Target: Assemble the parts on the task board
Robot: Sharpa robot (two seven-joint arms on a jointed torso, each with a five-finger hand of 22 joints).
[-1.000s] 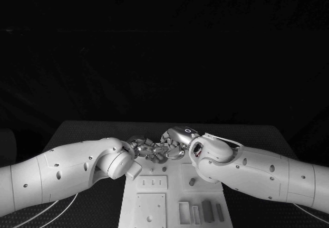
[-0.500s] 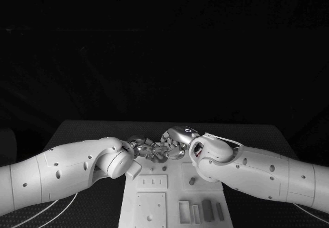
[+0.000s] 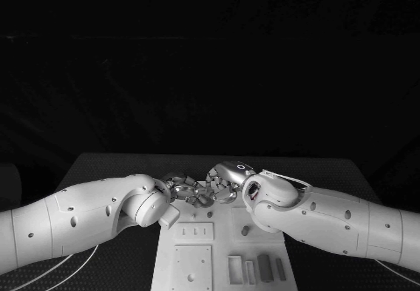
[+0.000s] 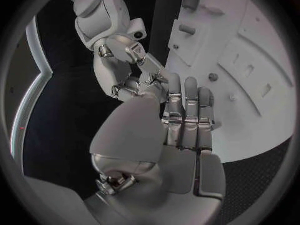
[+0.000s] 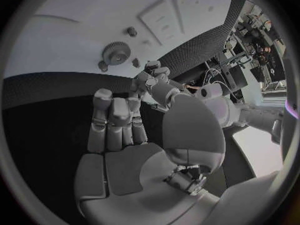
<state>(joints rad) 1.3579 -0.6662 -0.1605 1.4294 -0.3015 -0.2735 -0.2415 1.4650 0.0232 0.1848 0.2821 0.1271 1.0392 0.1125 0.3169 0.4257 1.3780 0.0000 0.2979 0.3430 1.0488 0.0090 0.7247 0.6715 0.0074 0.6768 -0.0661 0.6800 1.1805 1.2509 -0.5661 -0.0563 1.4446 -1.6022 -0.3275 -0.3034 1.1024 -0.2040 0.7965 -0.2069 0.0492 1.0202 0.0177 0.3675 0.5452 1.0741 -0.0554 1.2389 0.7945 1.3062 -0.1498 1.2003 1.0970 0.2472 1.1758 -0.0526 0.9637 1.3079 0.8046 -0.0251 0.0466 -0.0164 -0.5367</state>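
Observation:
The white task board [image 3: 194, 267] runs down the middle of the table. Over its far end my left hand [image 3: 182, 188] and right hand [image 3: 227, 178] meet, fingertips touching. In the left wrist view my left hand [image 4: 184, 122] stretches its fingers side by side toward the right hand [image 4: 115, 47]. In the right wrist view my right hand [image 5: 117, 120] also lies flat, facing the left hand [image 5: 154, 82]. I cannot tell whether a part sits between the fingertips. A gear [image 5: 115, 50] and small pegs [image 5: 131, 31] stand on the board [image 5: 69, 30].
Several grey bars [image 3: 264, 267] lie in slots at the board's near right. A peg [image 3: 245, 231] stands mid-board, and more pegs [image 4: 187, 29] show on the board [image 4: 256, 55] in the left wrist view. Black table [image 3: 105, 167] surrounds the board.

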